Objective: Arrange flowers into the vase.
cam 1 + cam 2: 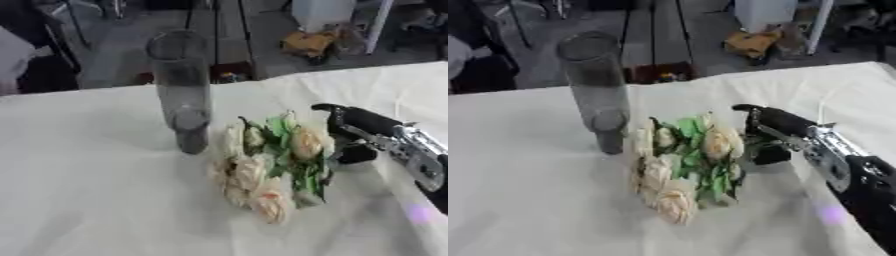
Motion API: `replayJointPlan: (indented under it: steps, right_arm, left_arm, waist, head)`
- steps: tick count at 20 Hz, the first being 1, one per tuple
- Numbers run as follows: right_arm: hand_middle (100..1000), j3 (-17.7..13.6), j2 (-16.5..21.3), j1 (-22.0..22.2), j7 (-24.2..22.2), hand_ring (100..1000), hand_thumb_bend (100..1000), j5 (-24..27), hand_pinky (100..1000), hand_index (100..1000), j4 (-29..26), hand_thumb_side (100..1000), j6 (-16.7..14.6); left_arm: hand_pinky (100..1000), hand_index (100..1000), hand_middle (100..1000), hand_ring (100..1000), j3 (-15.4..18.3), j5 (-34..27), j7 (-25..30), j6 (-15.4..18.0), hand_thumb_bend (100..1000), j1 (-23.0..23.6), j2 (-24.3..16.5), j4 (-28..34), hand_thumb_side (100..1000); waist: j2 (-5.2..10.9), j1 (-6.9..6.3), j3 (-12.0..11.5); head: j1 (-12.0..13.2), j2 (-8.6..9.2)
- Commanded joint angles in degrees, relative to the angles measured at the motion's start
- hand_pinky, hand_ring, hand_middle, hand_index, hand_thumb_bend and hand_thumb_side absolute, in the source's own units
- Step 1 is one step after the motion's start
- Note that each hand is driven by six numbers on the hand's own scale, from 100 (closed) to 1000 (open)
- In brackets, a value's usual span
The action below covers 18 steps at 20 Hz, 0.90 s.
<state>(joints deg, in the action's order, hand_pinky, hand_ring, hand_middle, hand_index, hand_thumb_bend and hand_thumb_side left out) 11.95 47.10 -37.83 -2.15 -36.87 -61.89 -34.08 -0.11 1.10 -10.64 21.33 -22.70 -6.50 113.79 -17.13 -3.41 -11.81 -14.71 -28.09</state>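
Tall clear glass cylinder vase: stood upright on white-clothed table. Bunch of cream artificial roses with green leaves: laid just right of the vase. Black-and-silver right hand: fingers apparently curled at the bunch's stems, contact blurred.

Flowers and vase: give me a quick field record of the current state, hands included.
vase: tall clear glass cylinder, upright on the table, nothing in it
flowers: bunch of cream roses with green leaves, lying on the table right of the vase, not touching it
right hand: at the right side of the bunch; whether the fingers close on it cannot be told
left hand: not in view
table: white cloth
task state: flowers not yet in the vase
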Motion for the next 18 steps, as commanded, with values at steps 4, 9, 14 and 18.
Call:
replayJointPlan:
  steps: [4, 9, 14, 18]
  right_arm:
    - [100, -2.0, 2.0, -0.7, -0.2, 1000, 100, 5.3, 100, 100, -4.2, 629, 2.1]
    - [100, -3.4, 3.0, -1.2, -0.5, 1000, 100, 8.5, 100, 100, -9.8, 616, 6.2]
    - [100, -4.7, 3.5, -2.0, -0.9, 1000, 100, 10.7, 100, 100, -15.2, 605, 11.2]
    - [100, -5.4, 3.2, -3.5, -1.7, 1000, 100, 14.0, 100, 100, -17.3, 595, 14.9]
  left_arm:
    - [450, 819, 750, 601, 0.2, 0.0, 0.1, -0.1, 100, -0.8, -0.5, 0.8, 1000]
    - [452, 819, 750, 602, 0.2, 0.0, 0.0, -0.1, 100, -0.8, -0.6, 0.8, 1000]
    - [453, 819, 750, 602, 0.2, -0.1, 0.1, -0.1, 100, -0.9, -0.8, 0.8, 1000]
    - [453, 819, 750, 602, 0.2, -0.2, 0.1, -0.1, 100, -0.9, -0.9, 0.8, 1000]
  waist:
    - [1.3, 0.17, 0.1]
    - [1.6, 0.27, 0.1]
    - [1.95, 0.46, 0.1]
    - [2.26, 0.62, 0.1]
  head:
    - [0.0, 0.71]
    - [0.3, 0.6]
    - [0.5, 0.57]
    - [0.7, 0.65]
